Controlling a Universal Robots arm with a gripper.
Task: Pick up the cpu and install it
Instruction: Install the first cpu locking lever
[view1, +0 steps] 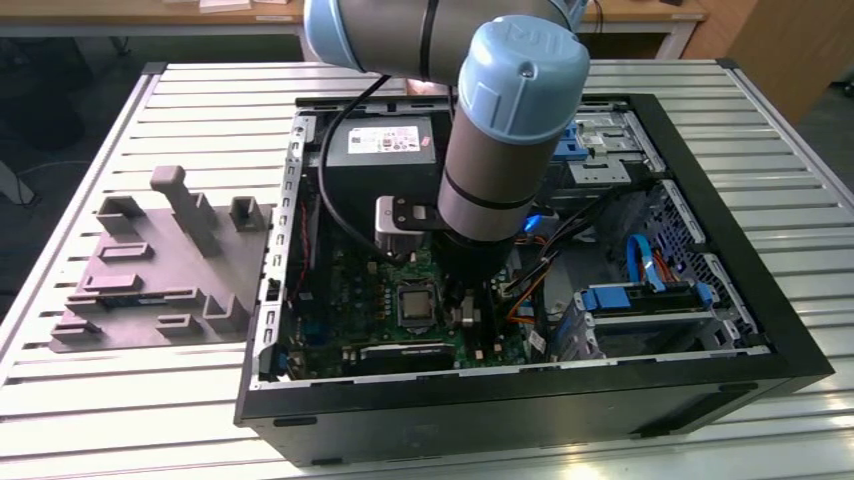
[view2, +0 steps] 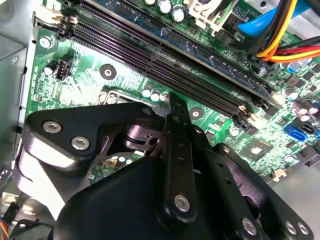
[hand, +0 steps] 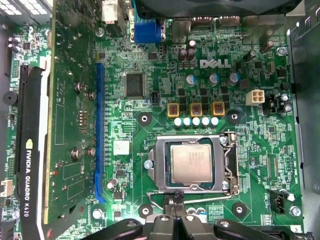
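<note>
one cpu (hand: 191, 164), one socket frame (hand: 161, 170), one grey tray (view1: 154, 270), one computer case (view1: 747, 300).

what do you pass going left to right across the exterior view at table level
Bare table slats → grey moulded tray → computer case's left wall → green motherboard → cpu in its socket → blue drive bay → case's right wall → table slats again.
</note>
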